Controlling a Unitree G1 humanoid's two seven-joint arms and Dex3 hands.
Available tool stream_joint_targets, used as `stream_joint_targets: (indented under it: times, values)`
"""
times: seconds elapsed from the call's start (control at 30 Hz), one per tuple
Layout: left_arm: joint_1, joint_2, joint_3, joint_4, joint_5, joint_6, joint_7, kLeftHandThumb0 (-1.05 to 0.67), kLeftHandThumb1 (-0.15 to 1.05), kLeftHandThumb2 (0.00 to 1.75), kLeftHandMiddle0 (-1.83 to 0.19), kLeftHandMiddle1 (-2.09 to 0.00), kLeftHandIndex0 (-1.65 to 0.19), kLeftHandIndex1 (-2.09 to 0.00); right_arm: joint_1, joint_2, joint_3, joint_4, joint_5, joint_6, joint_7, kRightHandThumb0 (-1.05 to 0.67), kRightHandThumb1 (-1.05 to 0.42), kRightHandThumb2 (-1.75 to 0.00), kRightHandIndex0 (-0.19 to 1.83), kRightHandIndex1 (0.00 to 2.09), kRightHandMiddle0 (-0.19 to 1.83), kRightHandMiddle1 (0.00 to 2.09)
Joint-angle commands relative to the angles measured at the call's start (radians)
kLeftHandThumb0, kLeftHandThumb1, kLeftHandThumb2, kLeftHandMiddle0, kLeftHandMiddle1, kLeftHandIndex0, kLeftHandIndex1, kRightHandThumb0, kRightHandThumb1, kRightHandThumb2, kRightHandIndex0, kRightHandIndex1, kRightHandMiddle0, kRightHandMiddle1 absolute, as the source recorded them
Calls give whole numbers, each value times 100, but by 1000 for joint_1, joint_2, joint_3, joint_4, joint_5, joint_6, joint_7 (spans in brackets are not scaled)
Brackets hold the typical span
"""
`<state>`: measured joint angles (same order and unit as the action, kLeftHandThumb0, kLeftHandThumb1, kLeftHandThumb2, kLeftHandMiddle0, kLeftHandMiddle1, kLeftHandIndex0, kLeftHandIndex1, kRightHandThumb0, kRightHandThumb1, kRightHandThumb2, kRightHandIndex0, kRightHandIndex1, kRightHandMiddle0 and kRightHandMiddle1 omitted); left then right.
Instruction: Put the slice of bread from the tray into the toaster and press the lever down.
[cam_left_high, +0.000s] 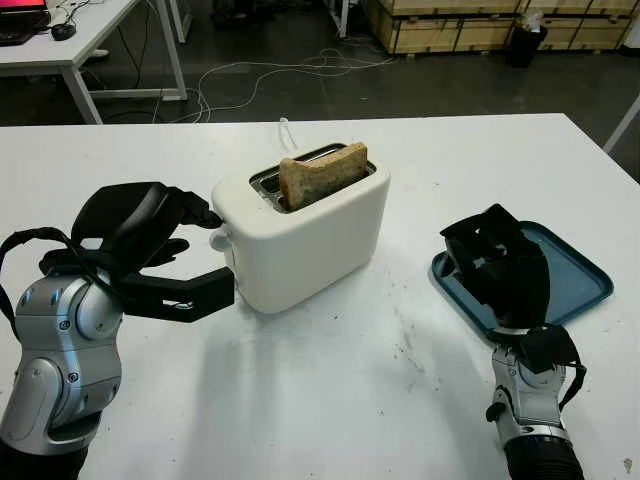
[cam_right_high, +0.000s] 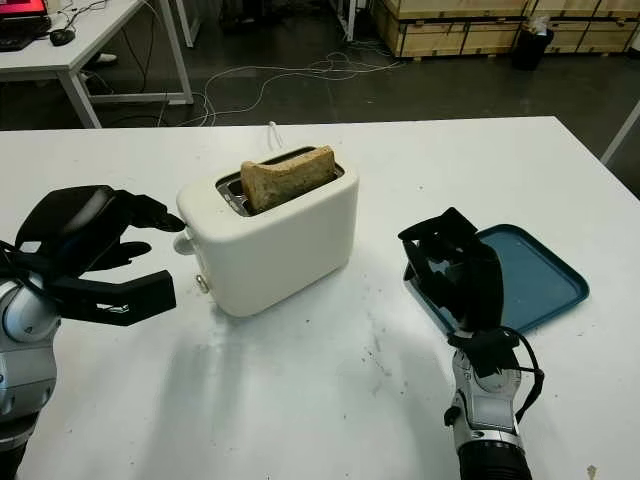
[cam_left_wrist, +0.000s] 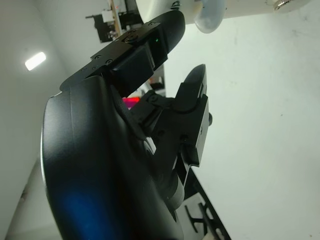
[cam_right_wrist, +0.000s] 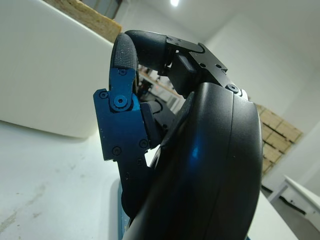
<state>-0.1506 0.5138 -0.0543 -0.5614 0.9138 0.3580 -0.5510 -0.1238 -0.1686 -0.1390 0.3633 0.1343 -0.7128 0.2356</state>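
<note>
White, smooth-sided toaster (cam_left_high: 305, 235) with rounded corners, standing on a white table (cam_left_high: 330, 400) marked with faint dark scuffs. Brown, coarse-crumbed slice of bread (cam_left_high: 322, 173) upright in the metal-edged slot, top half poking out, tilted a little. Small rounded white lever (cam_left_high: 220, 239) on the toaster's end face, high on that face. Glossy black left hand (cam_left_high: 150, 250) just beside that end of the toaster, one fingertip (cam_left_high: 205, 217) at the lever and apparently touching it, thumb stretched out below towards the toaster's lower corner; holding nothing, fingers extended rather than curled. In the left wrist view, blunt black fingertip (cam_left_wrist: 165, 35) close to the pale knob of the lever (cam_left_wrist: 210, 15). Teal plastic tray (cam_left_high: 575, 275), flat with a low raised rim and rounded corners, beyond and beneath the right hand (cam_left_high: 495, 265). Black, hard-shelled right hand hanging over the tray's near edge, well apart from the toaster, fingers folded inward on nothing. Thin white cord (cam_left_high: 285, 133) running off behind the toaster.
</note>
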Motion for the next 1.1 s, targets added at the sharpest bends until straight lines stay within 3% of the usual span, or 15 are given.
stream_joint_targets:
  times: [0.0, 0.17, 0.53, 0.7, 0.83, 1.07]
  values:
    - [-16, 4, -10, 3, 15, -3, 0, 8, 92, 3, -99, -154, -104, -2, 0, 4, 2, -9, 5, 8, 0, -36, -92, -31, 95, 175, 62, 175]
    - [-14, 0, -9, 8, -3, -15, 8, 8, 92, 4, -96, -160, -114, -5, 0, 5, 4, -13, 13, 17, 4, -36, -92, -31, 95, 175, 62, 175]
    - [-10, -12, -3, -10, -27, -13, 2, 8, 92, 7, -96, -160, -111, -1, -1, 3, 3, -2, 1, 6, -2, -36, -92, -31, 94, 175, 62, 175]
    - [-7, -8, -5, -5, -32, -13, 3, 7, 92, 8, -91, -170, -126, -8, 1, 4, 3, -7, 4, 15, -2, -36, -92, -31, 94, 175, 62, 175]
    - [-6, -3, -11, 9, -19, -14, 9, 8, 92, 7, -90, -167, -124, -5, 1, 3, 2, -8, -2, 12, -5, -36, -92, -31, 94, 175, 62, 175]
    - [-1, 7, -22, 52, 4, -30, 37, 9, 92, 3, -91, -169, -136, -10, 5, 2, 3, -19, 9, 25, 1, -37, -92, -30, 95, 175, 63, 175]
